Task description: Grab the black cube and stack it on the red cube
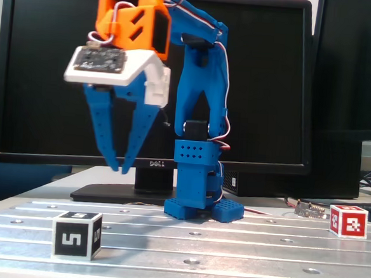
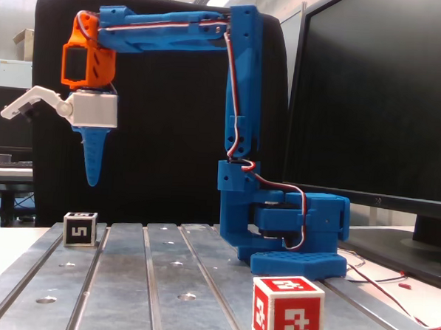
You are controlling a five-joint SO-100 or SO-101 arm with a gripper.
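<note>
The black cube [image 1: 75, 235] sits at the front left of the slotted metal table [image 1: 229, 244]; in the other fixed view the black cube [image 2: 79, 229] is at the far left end. The red cube [image 1: 348, 221] rests at the right, and that red cube [image 2: 287, 310] is close to the camera in the other view. My gripper [image 1: 119, 169] hangs in the air pointing straight down, well above the black cube and a little right of it. Its blue fingers form a narrow V, shut, with nothing between them. Side-on, the gripper [image 2: 92, 180] shows as a single blue spike.
The arm's blue base [image 1: 197, 203] stands mid-table in front of a black Dell monitor [image 1: 50, 72]. A small metal part [image 1: 310, 210] and cables [image 2: 392, 281] lie near the red cube. A white camera module [image 1: 104, 66] rides on the wrist.
</note>
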